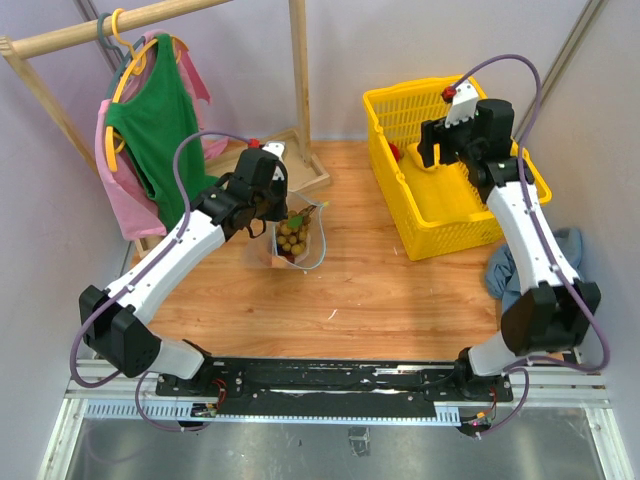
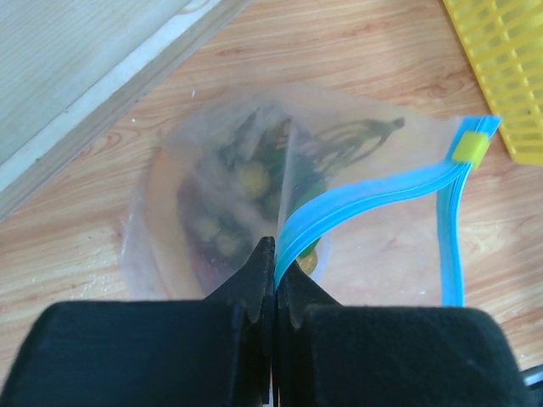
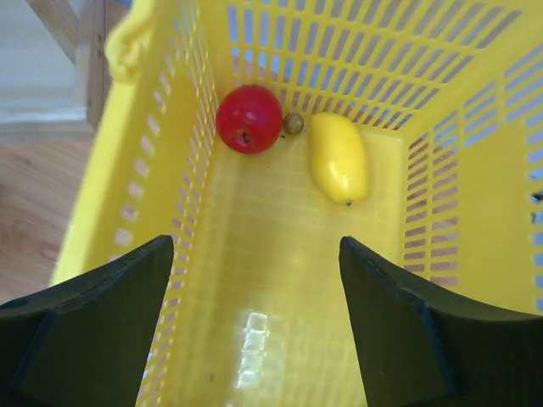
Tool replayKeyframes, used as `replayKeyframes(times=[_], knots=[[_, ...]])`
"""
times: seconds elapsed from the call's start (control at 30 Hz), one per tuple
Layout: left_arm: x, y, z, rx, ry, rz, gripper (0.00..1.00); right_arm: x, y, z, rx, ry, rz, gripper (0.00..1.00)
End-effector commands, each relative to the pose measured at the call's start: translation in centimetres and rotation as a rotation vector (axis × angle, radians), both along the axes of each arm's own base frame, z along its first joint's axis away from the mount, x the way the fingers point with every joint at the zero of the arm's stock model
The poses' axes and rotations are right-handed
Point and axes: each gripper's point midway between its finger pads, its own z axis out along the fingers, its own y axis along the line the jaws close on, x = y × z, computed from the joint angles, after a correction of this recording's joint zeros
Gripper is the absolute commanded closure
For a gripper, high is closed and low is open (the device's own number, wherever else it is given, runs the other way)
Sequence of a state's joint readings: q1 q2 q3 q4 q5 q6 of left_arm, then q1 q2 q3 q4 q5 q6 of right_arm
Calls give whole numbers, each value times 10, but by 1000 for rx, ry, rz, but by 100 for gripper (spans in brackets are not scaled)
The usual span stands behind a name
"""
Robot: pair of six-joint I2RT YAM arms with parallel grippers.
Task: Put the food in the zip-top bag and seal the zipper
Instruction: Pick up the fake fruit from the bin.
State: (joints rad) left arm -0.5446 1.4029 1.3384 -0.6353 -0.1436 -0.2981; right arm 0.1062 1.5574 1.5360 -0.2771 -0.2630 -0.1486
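The clear zip-top bag (image 1: 308, 245) lies on the wooden table left of centre, with the bunch of tan-brown fruits (image 1: 291, 237) inside it. My left gripper (image 1: 274, 212) is shut on the bag's mouth edge. In the left wrist view the gripper (image 2: 276, 254) pinches the blue zipper (image 2: 373, 193), and dark and yellowish food (image 2: 250, 180) shows blurred through the plastic. A yellow slider (image 2: 469, 146) sits at the strip's far corner. My right gripper (image 1: 431, 152) is open and empty above the yellow basket (image 1: 400, 215). In its wrist view (image 3: 256, 246) a red fruit (image 3: 249, 119), a yellow fruit (image 3: 339, 158) and a small tan fruit (image 3: 293, 124) lie on the basket floor.
A wooden clothes rack (image 1: 298, 70) with green and pink garments (image 1: 155, 130) stands at the back left; its base (image 2: 93, 93) lies close behind the bag. The basket's wall (image 2: 505, 76) is to the bag's right. A blue-grey cloth (image 1: 570, 250) lies at the right.
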Motion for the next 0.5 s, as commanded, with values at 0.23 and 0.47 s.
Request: replayKeyframes(times=[0.23, 0.47], knots=[[-1, -1, -6, 3, -51, -63, 100, 103, -27, -88, -238, 32, 56, 16], [1, 0, -18, 28, -21, -62, 100, 153, -40, -154, -226, 103, 31, 11]])
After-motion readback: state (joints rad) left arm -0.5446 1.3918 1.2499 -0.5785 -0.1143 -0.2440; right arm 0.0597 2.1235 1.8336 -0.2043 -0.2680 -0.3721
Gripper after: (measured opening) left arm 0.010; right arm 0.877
